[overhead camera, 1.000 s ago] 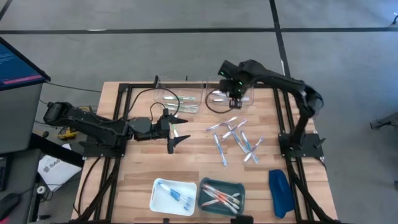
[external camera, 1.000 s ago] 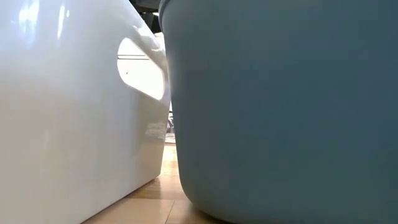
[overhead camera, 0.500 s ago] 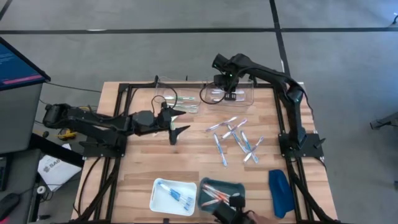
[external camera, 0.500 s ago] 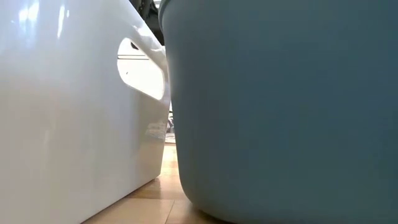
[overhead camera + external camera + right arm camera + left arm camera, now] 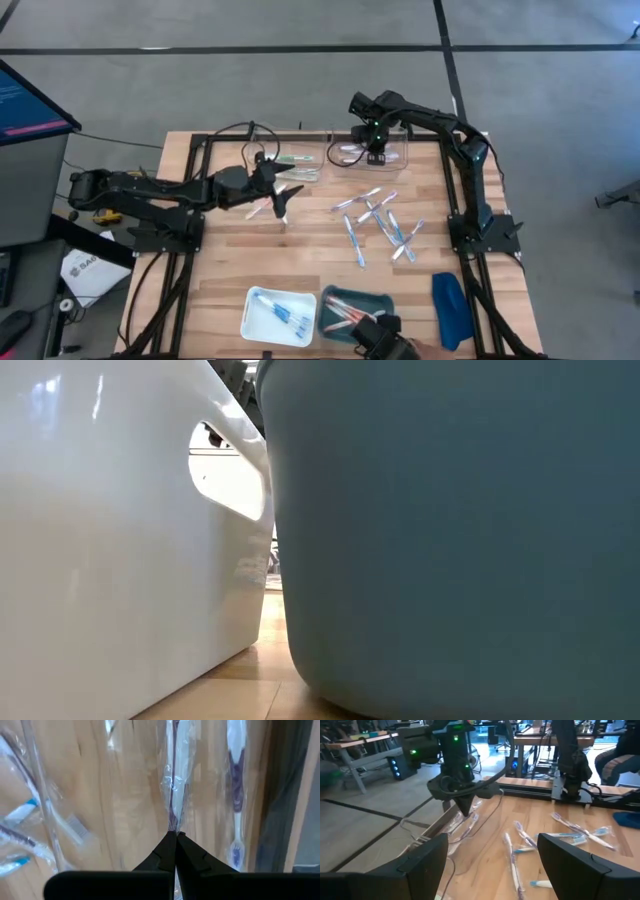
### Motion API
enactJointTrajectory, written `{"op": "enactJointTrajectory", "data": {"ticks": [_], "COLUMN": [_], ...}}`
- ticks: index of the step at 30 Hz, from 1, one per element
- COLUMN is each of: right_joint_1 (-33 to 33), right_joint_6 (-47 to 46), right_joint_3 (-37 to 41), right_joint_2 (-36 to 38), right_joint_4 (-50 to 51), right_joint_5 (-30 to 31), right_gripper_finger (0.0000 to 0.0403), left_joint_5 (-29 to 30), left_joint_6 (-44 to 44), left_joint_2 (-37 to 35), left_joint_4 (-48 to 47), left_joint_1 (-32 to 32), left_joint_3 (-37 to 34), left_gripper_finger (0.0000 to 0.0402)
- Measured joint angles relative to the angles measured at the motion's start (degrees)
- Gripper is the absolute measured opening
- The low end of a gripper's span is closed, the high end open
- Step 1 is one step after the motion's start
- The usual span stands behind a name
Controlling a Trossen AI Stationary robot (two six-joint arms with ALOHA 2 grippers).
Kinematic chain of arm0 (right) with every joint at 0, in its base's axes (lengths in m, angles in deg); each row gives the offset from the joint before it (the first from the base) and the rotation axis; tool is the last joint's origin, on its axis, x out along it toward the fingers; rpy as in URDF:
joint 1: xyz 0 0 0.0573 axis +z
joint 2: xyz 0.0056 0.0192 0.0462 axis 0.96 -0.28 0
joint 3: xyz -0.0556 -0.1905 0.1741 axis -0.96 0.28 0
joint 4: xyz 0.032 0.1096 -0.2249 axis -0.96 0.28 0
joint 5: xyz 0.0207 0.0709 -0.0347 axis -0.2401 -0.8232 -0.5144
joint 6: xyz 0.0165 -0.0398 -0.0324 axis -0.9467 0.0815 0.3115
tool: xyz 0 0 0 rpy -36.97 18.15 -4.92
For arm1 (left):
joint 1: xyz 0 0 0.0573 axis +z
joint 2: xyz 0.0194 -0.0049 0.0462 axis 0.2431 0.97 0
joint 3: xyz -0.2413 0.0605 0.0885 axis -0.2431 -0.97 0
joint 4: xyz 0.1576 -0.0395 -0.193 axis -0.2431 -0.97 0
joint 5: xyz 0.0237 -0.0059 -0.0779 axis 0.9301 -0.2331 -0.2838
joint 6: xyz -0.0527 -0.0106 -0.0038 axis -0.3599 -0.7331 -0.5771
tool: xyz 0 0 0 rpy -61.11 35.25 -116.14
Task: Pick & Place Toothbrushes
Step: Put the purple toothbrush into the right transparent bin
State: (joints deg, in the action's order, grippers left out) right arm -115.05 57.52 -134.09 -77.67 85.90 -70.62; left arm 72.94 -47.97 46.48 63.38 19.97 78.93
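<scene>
Several clear-wrapped toothbrushes (image 5: 378, 222) lie scattered at the table's middle. More lie in two clear trays at the far edge (image 5: 285, 160), (image 5: 385, 160). My right gripper (image 5: 373, 157) (image 5: 175, 836) points down into the right-hand clear tray, shut on a wrapped toothbrush (image 5: 175, 780). It also shows in the left wrist view (image 5: 465, 811). My left gripper (image 5: 280, 200) (image 5: 490, 865) hovers wide open left of the scattered toothbrushes, holding nothing. My right gripper pinches the clear wrapper of one toothbrush (image 5: 173, 817) between its two fingertips (image 5: 162, 851), coming from above and pointing down. The toothbrush stretches away from the tips over the tray floor. Whether it is lifted off the tray I cannot tell.
A white bin (image 5: 252, 322) holding blue toothbrushes and a teal bin (image 5: 388, 300) holding pink ones stand at the near edge and fill the low view. A dark-blue oblong object (image 5: 450, 310) lies near right. A black cable (image 5: 235, 150) loops by the left tray. Something dark (image 5: 375, 340) shows by the teal bin.
My left gripper has moved toward the table's far edge, nearer the left clear tray, staying open. My right gripper has moved down toward the right-hand tray. A dark shape has appeared at the near edge by the teal bin.
</scene>
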Motion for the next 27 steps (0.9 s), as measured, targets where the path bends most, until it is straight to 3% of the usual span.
{"op": "enactJointTrajectory", "data": {"ticks": [20, 27], "right_joint_1": [0.4, 0.8], "right_joint_6": [-0.3, -0.9], "right_joint_3": [3.7, 3.7], "right_joint_2": [-0.2, -0.2], "right_joint_4": [0.3, 0.4], "right_joint_5": [-1.4, -1.3], "right_gripper_finger": [0.0001, 0.0039], "left_joint_5": [-1.1, -1.2], "left_joint_6": [-0.2, -0.1], "left_joint_2": [0.0, 0.0], "left_joint_4": [0.0, 0.0], "left_joint_1": [0.2, 0.2], "left_joint_3": [0.0, 0.0], "left_gripper_finger": [0.0301, 0.0301]}}
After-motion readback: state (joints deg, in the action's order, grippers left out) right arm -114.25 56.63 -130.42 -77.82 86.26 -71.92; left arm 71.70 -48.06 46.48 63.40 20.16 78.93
